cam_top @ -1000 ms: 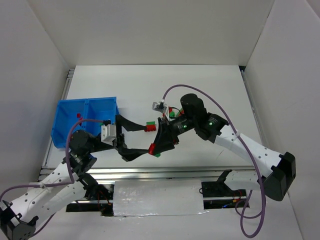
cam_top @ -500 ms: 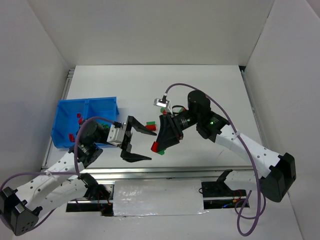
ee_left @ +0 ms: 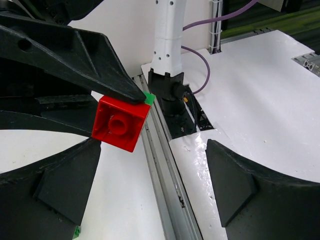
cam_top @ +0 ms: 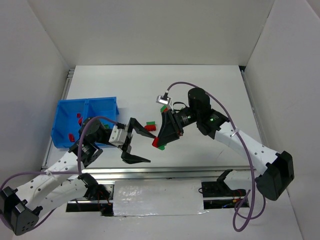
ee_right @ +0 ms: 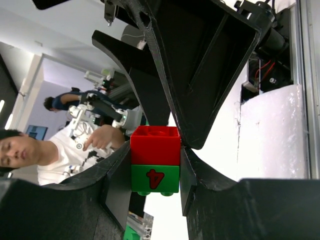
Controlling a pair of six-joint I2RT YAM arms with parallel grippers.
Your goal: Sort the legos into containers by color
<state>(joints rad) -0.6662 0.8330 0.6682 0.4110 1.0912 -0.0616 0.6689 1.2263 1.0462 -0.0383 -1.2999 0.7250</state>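
My right gripper (cam_top: pixel 159 143) is shut on a joined red-and-green lego (ee_right: pixel 155 161) and holds it above the table; the green half carries a red "4". In the left wrist view the red half (ee_left: pixel 121 123) faces the camera. My left gripper (cam_top: pixel 150 145) is open and empty, its two fingers (ee_left: pixel 60 192) spread on either side of that lego without touching it. The blue bin (cam_top: pixel 62 111) stands at the left, and its left compartment holds red legos (cam_top: pixel 78 118). Loose legos lie mid-table: a red-and-green one (cam_top: pixel 150 123) and a green one (cam_top: pixel 163 107).
The table's near metal rail (cam_top: pixel 165 171) runs just below the grippers and also shows in the left wrist view (ee_left: pixel 160 165). White walls enclose the table on three sides. The right arm's purple cable (cam_top: pixel 180 86) arches over the middle.
My left gripper has turned and shifted right, and now faces the held lego with its fingers spread wide. My right gripper has lifted the lego slightly up and right.
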